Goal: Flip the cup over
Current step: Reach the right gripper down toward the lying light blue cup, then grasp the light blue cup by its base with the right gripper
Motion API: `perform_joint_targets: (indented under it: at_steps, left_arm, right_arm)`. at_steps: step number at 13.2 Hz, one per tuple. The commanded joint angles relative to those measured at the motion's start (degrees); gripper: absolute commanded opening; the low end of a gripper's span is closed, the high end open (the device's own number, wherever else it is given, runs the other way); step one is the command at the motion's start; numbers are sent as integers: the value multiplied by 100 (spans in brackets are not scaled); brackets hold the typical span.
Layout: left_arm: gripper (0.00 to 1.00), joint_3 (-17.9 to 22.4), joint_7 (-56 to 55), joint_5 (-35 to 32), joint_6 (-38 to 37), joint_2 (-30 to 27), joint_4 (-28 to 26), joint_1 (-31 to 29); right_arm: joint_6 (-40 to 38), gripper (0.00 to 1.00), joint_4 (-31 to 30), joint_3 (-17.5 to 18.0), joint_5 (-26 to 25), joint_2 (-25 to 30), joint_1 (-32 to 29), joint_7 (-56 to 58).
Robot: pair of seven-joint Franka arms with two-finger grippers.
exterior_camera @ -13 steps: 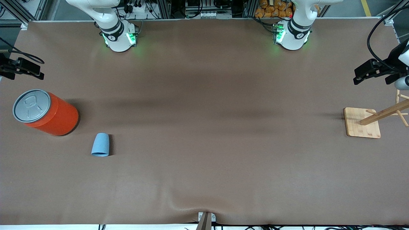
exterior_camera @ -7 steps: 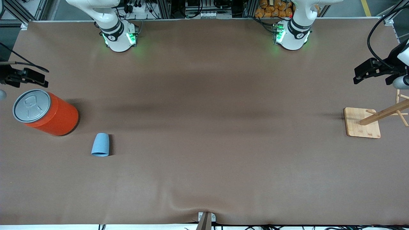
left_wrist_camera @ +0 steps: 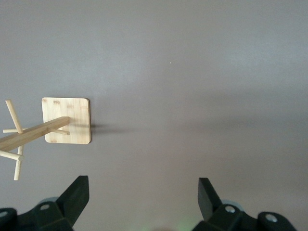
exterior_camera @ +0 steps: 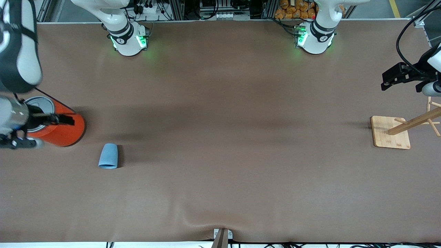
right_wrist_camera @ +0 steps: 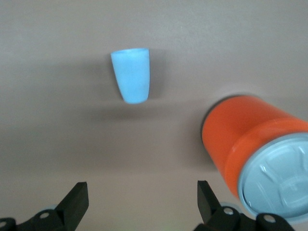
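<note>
The small light-blue cup (exterior_camera: 108,156) rests on the brown table near the right arm's end, its wide rim toward the front camera and its inside hidden. It also shows in the right wrist view (right_wrist_camera: 131,74). My right gripper (exterior_camera: 48,131) hangs open and empty over the large orange can (exterior_camera: 67,132), apart from the cup; its open jaws show in the right wrist view (right_wrist_camera: 142,202). My left gripper (exterior_camera: 399,79) waits open and empty at the left arm's end, above the table (left_wrist_camera: 143,197).
The orange can with a grey lid (right_wrist_camera: 250,139) stands beside the cup, farther from the front camera. A wooden peg rack on a square base (exterior_camera: 391,132) stands at the left arm's end and shows in the left wrist view (left_wrist_camera: 66,120).
My right arm has swung in from the table's edge and now hangs over the orange can, covering part of its lid. The cup and the left arm have not moved.
</note>
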State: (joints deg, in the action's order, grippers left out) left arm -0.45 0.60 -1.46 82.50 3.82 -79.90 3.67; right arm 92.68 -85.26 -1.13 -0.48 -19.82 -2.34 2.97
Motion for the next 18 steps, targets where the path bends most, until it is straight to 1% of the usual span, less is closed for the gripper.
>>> perform_joint_targets:
  at_steps: [1,3,5,9,11,15,18]
  left_arm:
    - [100,-17,28,93,-32,-83,-35,-51]
    - [100,-17,54,76,-32,-83,-35,-51]
    - [100,-26,63,40,-32,-92,-35,-51]
    - [100,-26,133,58,-32,-92,-61,-51]
    - [100,-34,124,49,12,-48,-44,-33]
    - [100,-43,133,31,21,-30,-52,-33]
    - [100,-43,133,32,21,-21,-52,-42]
  right_arm:
    - [311,100,133,105,-40,-521,-74,19]
    - [767,100,133,139,-31,-1048,-47,28]
    - [1312,100,133,140,-31,-1514,136,37]
    - [1990,100,124,140,-31,-2086,120,984]
    - [2035,100,89,140,-31,-2228,120,1012]
    - [2184,100,-78,140,-31,-2289,146,1012]
    - [3051,100,-131,140,-31,-2509,94,1091]
